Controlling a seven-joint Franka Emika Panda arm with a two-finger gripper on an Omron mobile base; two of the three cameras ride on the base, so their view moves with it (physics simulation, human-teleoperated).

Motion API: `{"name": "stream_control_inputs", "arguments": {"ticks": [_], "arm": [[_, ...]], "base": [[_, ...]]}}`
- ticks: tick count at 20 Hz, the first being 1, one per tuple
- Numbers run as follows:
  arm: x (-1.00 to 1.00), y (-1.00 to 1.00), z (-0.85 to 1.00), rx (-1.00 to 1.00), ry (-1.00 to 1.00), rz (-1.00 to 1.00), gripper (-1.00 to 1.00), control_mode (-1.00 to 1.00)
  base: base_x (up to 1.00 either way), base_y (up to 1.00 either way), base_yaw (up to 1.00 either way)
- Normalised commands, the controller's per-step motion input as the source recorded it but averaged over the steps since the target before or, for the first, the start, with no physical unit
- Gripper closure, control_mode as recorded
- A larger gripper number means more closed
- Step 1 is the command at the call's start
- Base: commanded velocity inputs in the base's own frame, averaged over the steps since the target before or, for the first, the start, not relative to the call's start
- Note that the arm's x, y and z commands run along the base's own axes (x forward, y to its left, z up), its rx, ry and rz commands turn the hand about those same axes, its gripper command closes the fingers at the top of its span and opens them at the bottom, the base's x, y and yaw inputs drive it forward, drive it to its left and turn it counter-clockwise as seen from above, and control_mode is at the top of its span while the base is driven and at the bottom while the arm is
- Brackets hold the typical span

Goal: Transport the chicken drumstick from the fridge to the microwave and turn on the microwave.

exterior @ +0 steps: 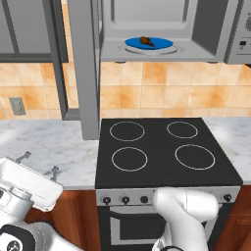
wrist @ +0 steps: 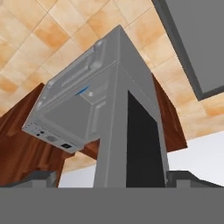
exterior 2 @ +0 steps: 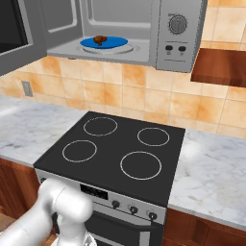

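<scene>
Black stovetop (exterior: 164,149) set in marble counter (exterior: 49,147), drumstick (exterior: 146,41) inside open microwave (exterior 2: 180,33), pincer (exterior: 38,164) spread wide, empty

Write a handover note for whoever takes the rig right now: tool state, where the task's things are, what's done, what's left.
Tool: open, empty, low at the left counter edge, facing up at the microwave door.
Drumstick: on the blue plate inside the microwave.
Door: swung wide open.
Done: the drumstick is in the microwave.
Left: shut the door, then start it at the panel on the right side.
</scene>
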Motion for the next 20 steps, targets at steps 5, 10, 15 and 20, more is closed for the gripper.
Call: {"name": "stream_control_inputs", "arguments": {"ticks": [5,10,15,20], "arm": [[0.73,0.31,-0.01,0.00,0.00,-0.01,-1.00,-1.00],[0.57,0.16,0.09,0.00,0.00,-0.06,-1.00,-1.00],[0.40,0.00,0.28,0.00,0.01,-0.03,-1.00,-1.00],[0.10,0.00,0.53,0.00,0.00,-0.03,-1.00,-1.00]], "base": [[0.00,0.00,0.00],[0.00,0.00,0.00],[0.00,0.00,0.00],[0.00,0.00,0.00]]}}
